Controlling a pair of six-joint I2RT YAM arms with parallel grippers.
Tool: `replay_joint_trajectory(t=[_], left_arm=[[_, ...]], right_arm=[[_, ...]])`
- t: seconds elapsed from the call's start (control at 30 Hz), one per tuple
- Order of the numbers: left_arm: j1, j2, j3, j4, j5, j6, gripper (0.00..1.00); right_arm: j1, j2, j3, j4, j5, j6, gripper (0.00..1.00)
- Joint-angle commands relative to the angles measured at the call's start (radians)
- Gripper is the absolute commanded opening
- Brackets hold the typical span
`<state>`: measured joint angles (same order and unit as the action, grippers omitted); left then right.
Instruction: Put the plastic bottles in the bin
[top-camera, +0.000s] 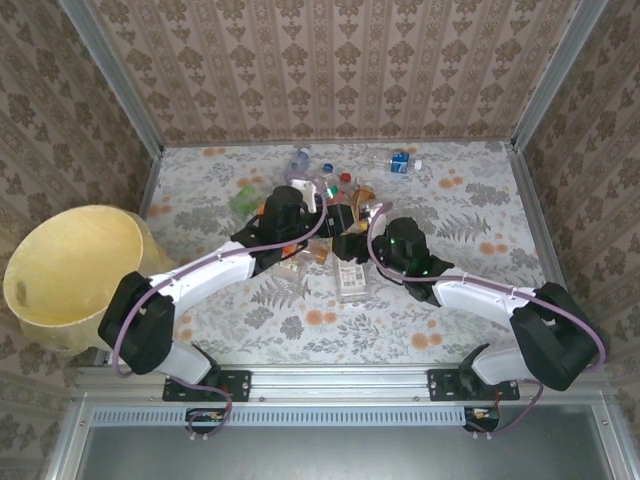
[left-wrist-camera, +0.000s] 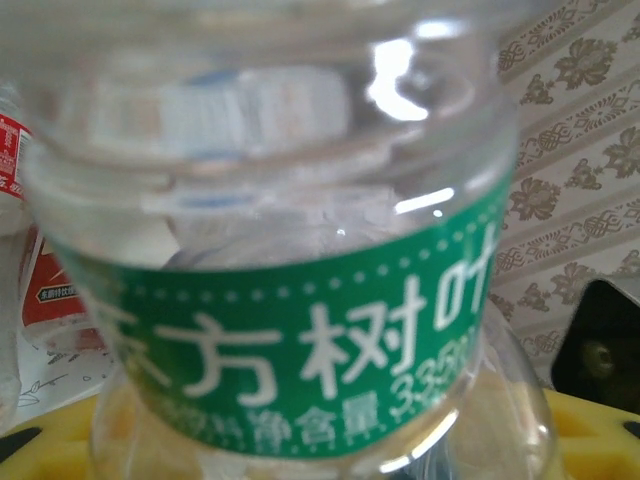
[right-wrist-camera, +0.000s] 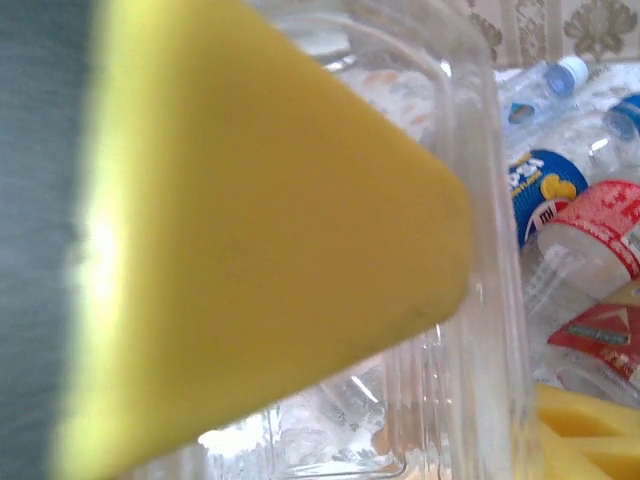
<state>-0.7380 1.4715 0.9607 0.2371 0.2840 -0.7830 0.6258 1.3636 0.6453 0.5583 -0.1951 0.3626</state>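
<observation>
The pale yellow bin stands at the table's left edge. Plastic bottles lie in a heap mid-table, and both grippers are held above them. My left gripper has a clear bottle with a green label pressed close between its yellow fingers. My right gripper is just right of it, against a clear ribbed bottle. One yellow finger shows beside that bottle. A large blurred yellow shape hides the other side, so its grip is unclear.
A blue-labelled bottle lies near the back wall and a green one left of the heap. A flattened white-labelled bottle lies in front of the grippers. Red-labelled and blue-labelled bottles lie beyond the right gripper.
</observation>
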Motion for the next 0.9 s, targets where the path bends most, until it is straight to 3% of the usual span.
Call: replay_joint_trajectory(t=[0.0, 0.07, 0.2, 0.47, 0.7, 0.87], left_arm=[[0.02, -0.042, -0.016, 0.012, -0.01, 0.03, 0.55], [0.036, -0.078, 0.0, -0.065, -0.06, 0.087, 0.55], [0.07, -0.172, 0.012, -0.205, -0.182, 0.193, 0.53], [0.122, -0.321, 0.173, -0.594, -0.511, 0.399, 0.52], [0.132, -0.39, 0.367, -0.816, -0.692, 0.617, 0.52], [0.139, -0.396, 0.476, -0.909, -1.008, 0.782, 0.54]], right_arm=[[0.006, -0.025, 0.049, 0.019, -0.046, -0.03, 0.83], [0.006, -0.046, 0.057, -0.026, -0.058, -0.052, 0.92], [0.006, -0.103, 0.052, -0.09, -0.03, -0.089, 1.0], [0.004, -0.177, 0.038, -0.185, 0.322, -0.078, 1.0], [-0.011, -0.174, 0.007, -0.175, 0.458, -0.027, 1.0], [-0.029, -0.171, 0.014, -0.174, 0.467, -0.025, 1.0]])
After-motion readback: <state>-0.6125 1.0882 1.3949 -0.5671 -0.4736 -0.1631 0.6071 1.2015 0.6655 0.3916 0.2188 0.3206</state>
